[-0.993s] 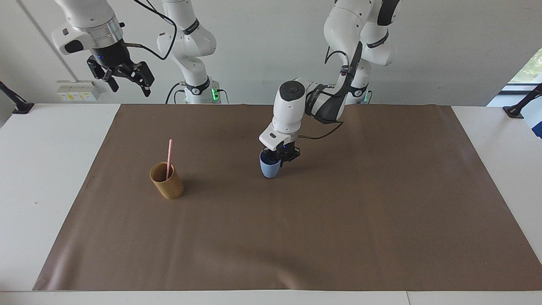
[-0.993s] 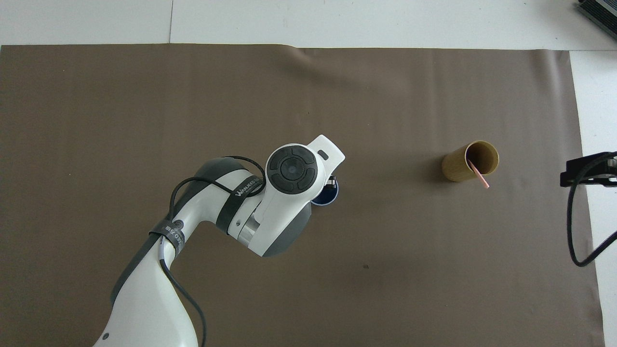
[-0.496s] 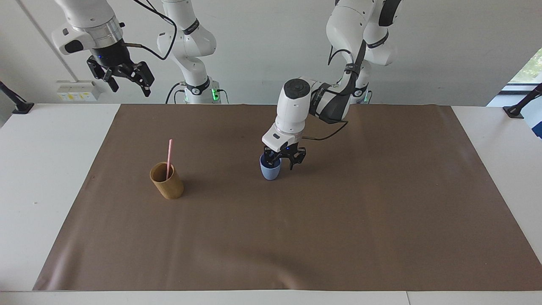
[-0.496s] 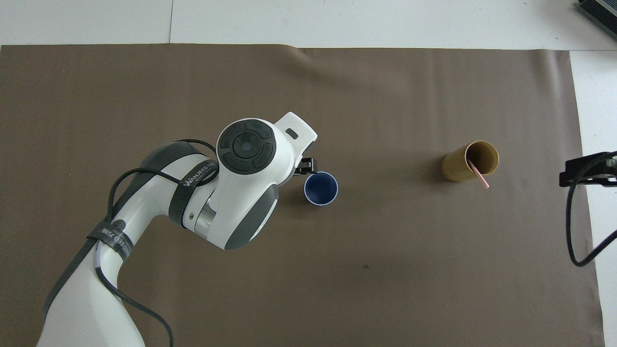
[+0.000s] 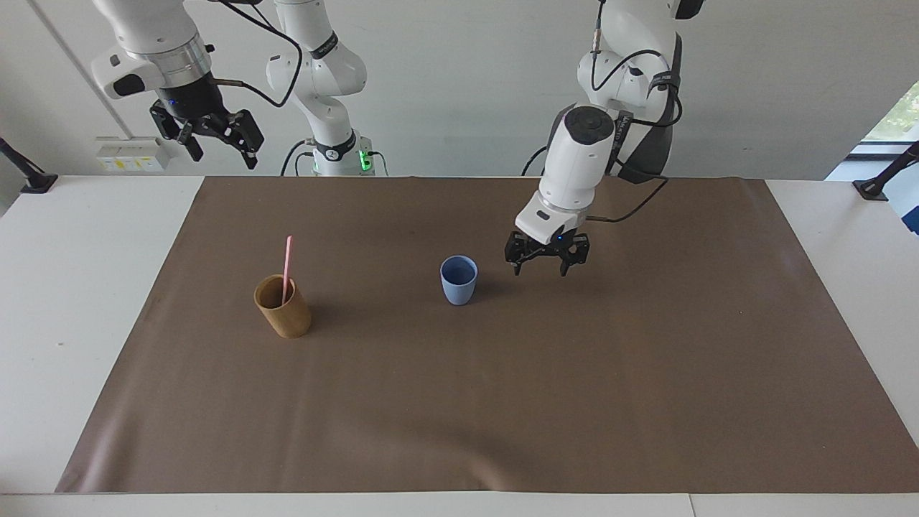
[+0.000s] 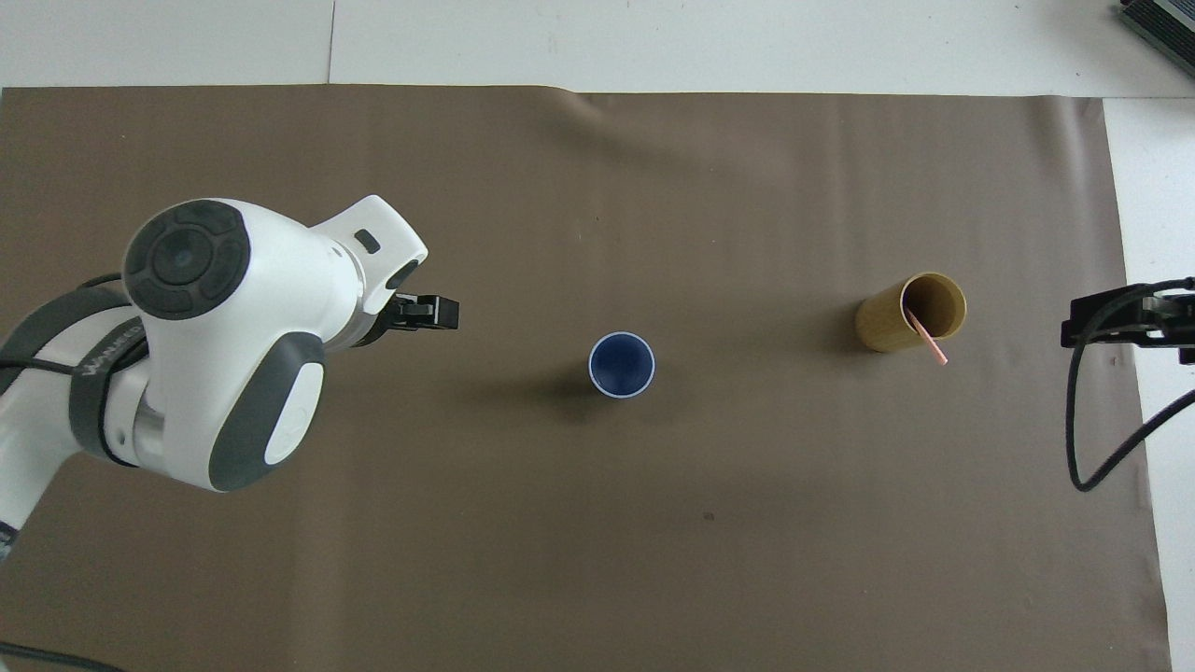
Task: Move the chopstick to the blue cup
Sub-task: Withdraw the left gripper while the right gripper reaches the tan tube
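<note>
Chopstick's [image 5: 287,267] lower end was hidden inside the tan cylindrical cup [image 5: 283,306]; the thin pink stick leaned on that cup's rim, toward the right arm's end of the brown mat [image 5: 646,373] on the desk [image 5: 72,323]. Blue cup [image 5: 458,280], smooth, tapered, stood upright and unheld mid-mat. Left gripper [image 5: 546,266] hung low over the mat at the blue cup's 3 o'clock in the facing view, fingers spread, pointing down. Right gripper [image 5: 215,147] waited high off the mat, fingers spread; overhead view cut it at the frame edge.
</note>
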